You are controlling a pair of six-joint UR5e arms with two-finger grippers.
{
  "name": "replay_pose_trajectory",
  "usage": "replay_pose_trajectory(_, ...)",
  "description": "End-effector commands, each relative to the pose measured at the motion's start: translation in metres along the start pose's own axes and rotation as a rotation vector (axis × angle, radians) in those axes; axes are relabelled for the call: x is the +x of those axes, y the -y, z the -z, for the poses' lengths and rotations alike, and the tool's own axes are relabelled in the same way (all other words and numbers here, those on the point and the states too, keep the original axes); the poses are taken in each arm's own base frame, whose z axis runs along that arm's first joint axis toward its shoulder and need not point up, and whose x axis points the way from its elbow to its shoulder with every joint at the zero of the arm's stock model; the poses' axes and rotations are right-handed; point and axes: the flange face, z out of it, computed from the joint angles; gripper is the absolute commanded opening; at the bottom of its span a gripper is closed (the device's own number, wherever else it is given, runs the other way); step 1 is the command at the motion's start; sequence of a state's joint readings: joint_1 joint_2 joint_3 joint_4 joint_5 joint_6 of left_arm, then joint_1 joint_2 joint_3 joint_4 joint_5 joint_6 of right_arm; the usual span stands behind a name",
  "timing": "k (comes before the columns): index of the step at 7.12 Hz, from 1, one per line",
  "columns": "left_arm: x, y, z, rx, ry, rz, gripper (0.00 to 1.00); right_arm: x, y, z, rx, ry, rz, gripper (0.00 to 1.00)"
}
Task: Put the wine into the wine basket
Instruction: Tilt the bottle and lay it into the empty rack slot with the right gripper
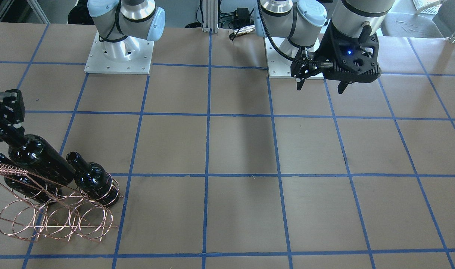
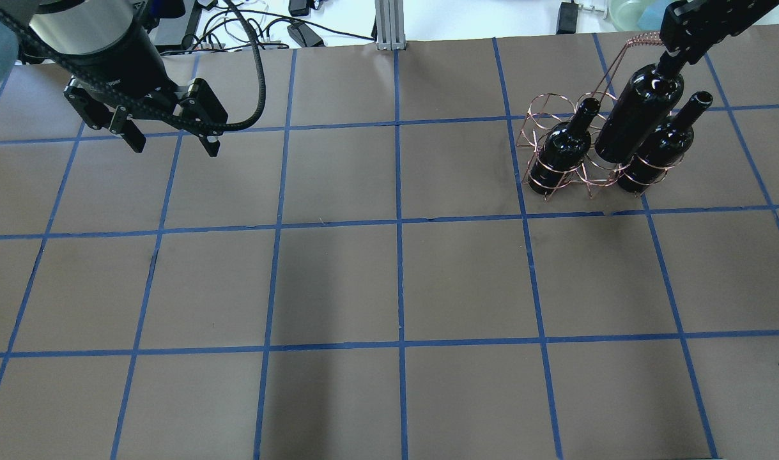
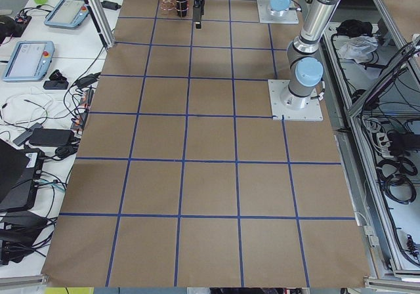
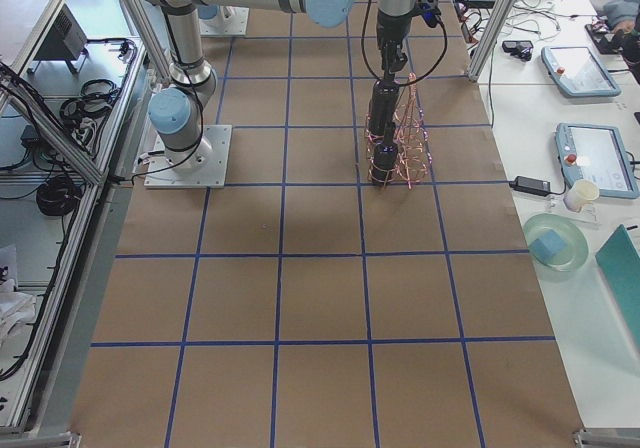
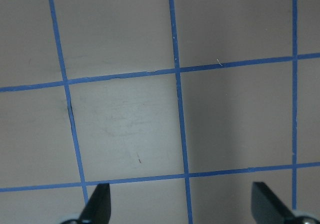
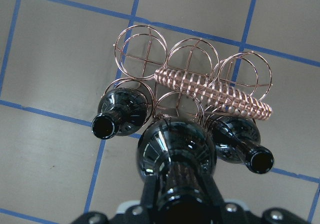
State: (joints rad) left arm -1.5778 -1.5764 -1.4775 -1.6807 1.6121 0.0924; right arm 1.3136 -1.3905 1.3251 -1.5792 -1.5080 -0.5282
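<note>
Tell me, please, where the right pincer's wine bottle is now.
Overhead view, far right: the held wine bottle hangs from the right pincer over the wine basket, between two seated bottles.

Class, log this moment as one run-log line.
right tool: shut on wine | wine: held over wine basket, middle slot | left tool: open, empty

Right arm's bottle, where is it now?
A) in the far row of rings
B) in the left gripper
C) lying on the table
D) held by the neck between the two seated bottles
D: the right gripper clamps the neck of the wine, whose body sits between the two seated bottles in the wine basket.
</note>
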Motion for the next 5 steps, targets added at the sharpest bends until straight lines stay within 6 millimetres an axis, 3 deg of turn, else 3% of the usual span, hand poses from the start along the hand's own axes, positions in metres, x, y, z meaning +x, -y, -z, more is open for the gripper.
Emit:
replay_pose_trajectory(1,0.0024,-0.0002,0.0007,0.007,0.002,-0.005,1.00,0.0064,0.0092,-0.0159,-0.004,0.008,0.028,0.00)
replay_pose_trajectory(5,0.0061,-0.0007,-0.0010,0.007,0.004,-0.012,1.00,0.0092,0.0135,-0.0203,0.009,0.000,0.042,0.00)
